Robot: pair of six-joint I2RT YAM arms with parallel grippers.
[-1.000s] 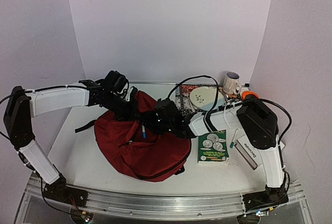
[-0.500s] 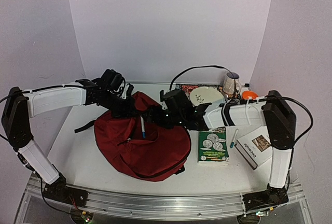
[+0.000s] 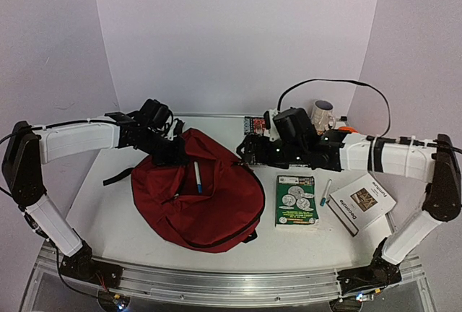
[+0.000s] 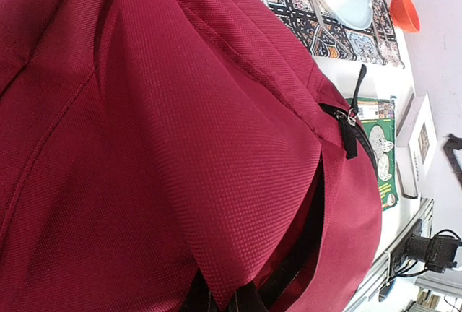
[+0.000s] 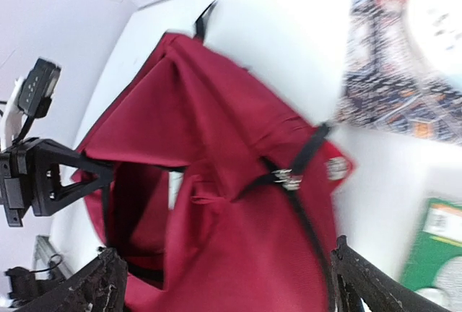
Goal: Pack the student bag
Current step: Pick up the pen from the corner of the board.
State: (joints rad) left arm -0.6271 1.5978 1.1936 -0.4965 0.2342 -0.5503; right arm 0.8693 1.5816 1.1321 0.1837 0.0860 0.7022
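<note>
On a white table [image 3: 108, 204] ringed by pale walls, the student bag [image 3: 195, 211] lies centre-left, its rim clamped in the left gripper [image 3: 172, 154], apparently to keep the mouth gaping for loading, while the right gripper [image 3: 250, 153] hangs beside it, jaws spread wide and empty.

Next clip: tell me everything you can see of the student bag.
The student bag is a dark red woven-fabric backpack with black straps and zipper, slumped on the white table, its zipper partly open. The left gripper pinches its far-left fabric. A white pen lies inside its open mouth. The right gripper hangs open by its far-right edge.
</note>
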